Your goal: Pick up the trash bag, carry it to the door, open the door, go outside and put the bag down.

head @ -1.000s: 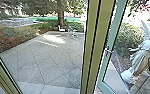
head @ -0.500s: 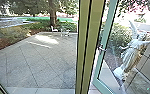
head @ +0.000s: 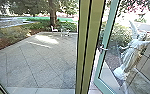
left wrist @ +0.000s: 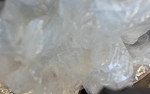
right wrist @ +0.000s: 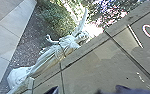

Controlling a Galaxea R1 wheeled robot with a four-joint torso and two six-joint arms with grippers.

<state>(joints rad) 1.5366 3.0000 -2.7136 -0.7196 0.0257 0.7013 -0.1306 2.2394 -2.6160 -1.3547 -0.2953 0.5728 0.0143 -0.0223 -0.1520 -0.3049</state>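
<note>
The clear trash bag (left wrist: pixel 73 47) is crumpled, the door (head: pixel 108 27) open.

Sunlight (head: pixel 44 40) streaks the paved yard (head: pixel 38 63); a winged statue (head: pixel 131 55) (quite pale, really) stands near a shrub (head: pixel 119 36).

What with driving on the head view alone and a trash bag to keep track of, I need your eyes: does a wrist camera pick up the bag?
Observer: Yes. In the left wrist view there is crumpled, see-through plastic close to the camera, most likely the trash bag.
Operator: Good. I have the white statue on my right. Does the right wrist view add anything near it?
Observer: It does: a pinkish-white oval ring against the tan slabs. What it is, I can't tell.
</note>
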